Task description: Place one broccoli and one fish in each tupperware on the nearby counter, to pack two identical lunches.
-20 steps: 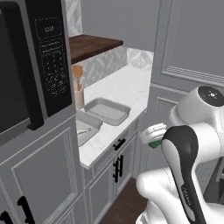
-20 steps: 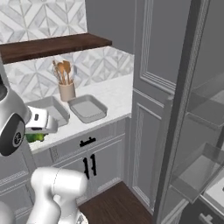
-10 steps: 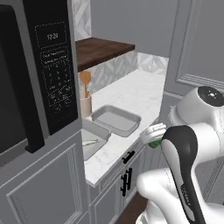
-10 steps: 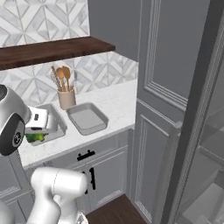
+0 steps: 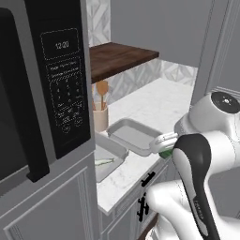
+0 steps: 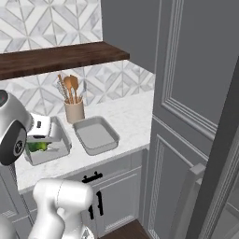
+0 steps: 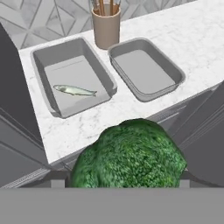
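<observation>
Gripper clenched on broccoli, held off counter edge, near the utensil cup. Two tupperware just in front of cup; fish in left one, w/ other bare.

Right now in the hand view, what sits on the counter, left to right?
Tupperware with the fish in it → utensil cup → second tupperware, nothing in it. The broccoli in the pincer sits in front.
</observation>
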